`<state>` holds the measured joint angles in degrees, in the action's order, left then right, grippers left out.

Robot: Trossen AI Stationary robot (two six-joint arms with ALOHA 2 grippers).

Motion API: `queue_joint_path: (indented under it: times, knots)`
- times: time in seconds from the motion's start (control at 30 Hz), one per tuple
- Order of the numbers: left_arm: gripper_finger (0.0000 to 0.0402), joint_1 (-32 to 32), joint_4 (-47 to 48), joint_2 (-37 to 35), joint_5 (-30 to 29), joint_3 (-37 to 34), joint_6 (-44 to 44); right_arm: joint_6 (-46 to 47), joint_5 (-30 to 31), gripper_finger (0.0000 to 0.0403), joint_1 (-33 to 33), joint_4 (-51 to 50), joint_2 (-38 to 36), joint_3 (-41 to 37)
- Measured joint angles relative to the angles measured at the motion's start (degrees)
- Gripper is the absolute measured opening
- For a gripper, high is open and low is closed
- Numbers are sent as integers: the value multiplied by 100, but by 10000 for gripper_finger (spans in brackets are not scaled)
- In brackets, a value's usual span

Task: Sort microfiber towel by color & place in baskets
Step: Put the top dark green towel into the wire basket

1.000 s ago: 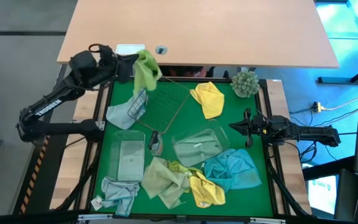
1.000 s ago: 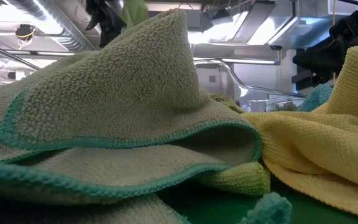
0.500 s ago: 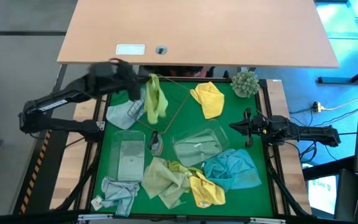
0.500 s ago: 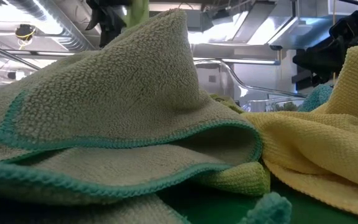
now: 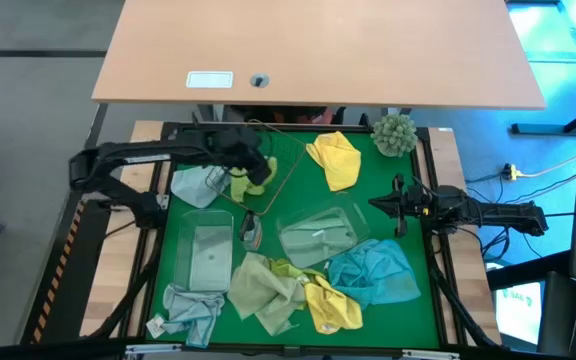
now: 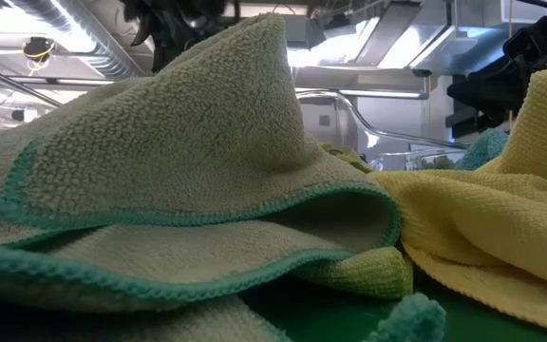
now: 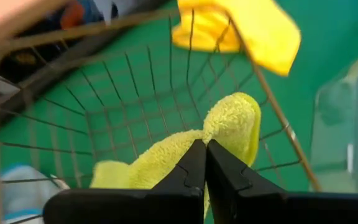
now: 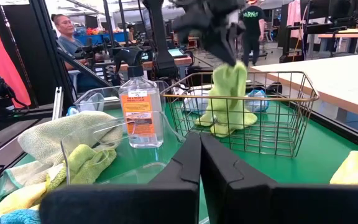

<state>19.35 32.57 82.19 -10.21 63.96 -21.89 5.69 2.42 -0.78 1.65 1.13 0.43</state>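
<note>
Since a second ago, the left gripper (image 5: 251, 160) has swung down from the upper left of the high view, and now it hangs inside the wire basket (image 5: 286, 152) — the lime green towel (image 5: 253, 176) has come down with it.

From above we see the towel only as a small bunched lump at the basket's left side, half under the dark arm. The left wrist view shows more: the two fingers are pressed together with the towel (image 7: 222, 134) pinched between them, and its folded end lies on the mesh floor. The right wrist view gives us the side look. There the towel (image 8: 227, 99) hangs straight down from the gripper (image 8: 224, 46), long way up and down, with its bottom end spread on the basket floor.

We see the right gripper (image 5: 398, 207) at the right middle of the high view, fingers closed on nothing, waiting beside an empty clear tub (image 5: 318, 238).

The low view shows little of this — a big pale olive towel (image 6: 188, 161) and a yellow towel (image 6: 501, 228) fill most of it.
</note>
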Motion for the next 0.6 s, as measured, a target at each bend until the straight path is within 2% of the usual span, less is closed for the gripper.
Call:
queue_joint_path:
  times: [0.2, 0.4, 0.6]
  knots:
    - [0, 11, 1, 534, 237, 0, 2, 0, 0, 3, 1, 0, 0, 0]
    - [1, 13, 0, 669, 242, -2, -2, 0, 0, 3, 0, 2, 1, 0]
    - [38, 13, -16, 615, 242, -4, -1, 0, 0, 3, 0, 2, 0, 0]
